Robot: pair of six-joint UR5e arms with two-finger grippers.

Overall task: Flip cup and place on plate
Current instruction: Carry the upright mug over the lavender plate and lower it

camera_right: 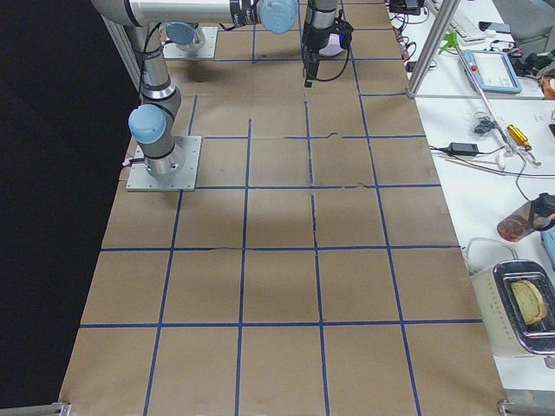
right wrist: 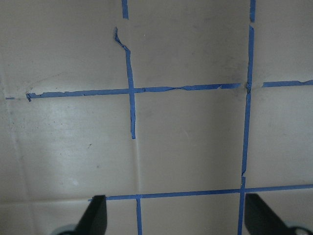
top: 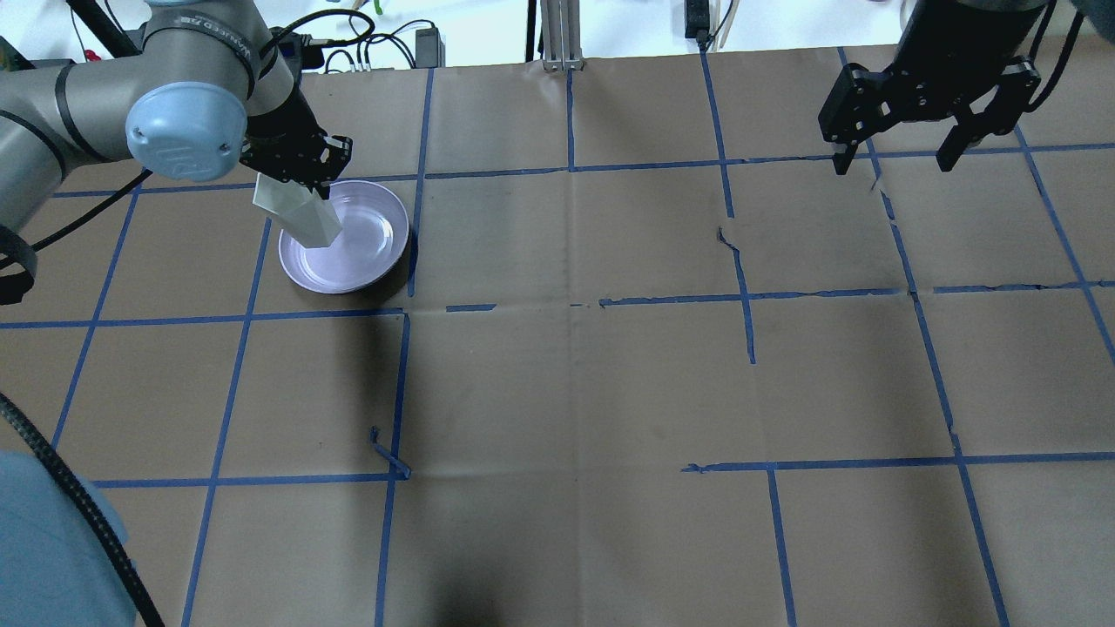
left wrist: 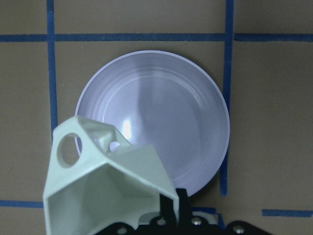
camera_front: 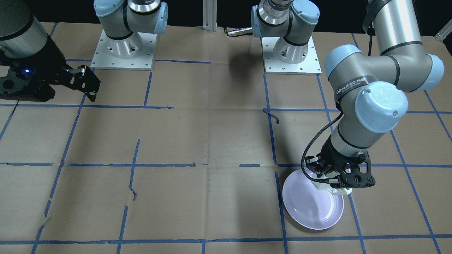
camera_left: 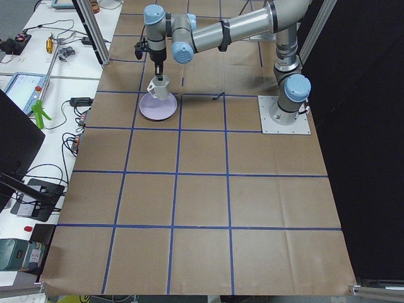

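Note:
My left gripper (top: 294,172) is shut on the white faceted cup (top: 299,214) and holds it below the fingers, tilted, over the near-left part of the lavender plate (top: 366,239). I cannot tell whether the cup touches the plate. In the left wrist view the cup (left wrist: 105,191) fills the lower left, its handle up and left, with the plate (left wrist: 166,112) beneath. In the front view the left gripper (camera_front: 342,178) hides most of the cup (camera_front: 339,191) at the plate's (camera_front: 310,206) edge. My right gripper (top: 897,161) is open and empty, high at the far right.
The table is brown paper with a blue tape grid (top: 571,305). Both arm bases (camera_front: 122,49) stand on the robot's side. A loose curl of tape (top: 388,453) lies near the middle left. Operators' benches with tools (camera_right: 499,130) run along the far side.

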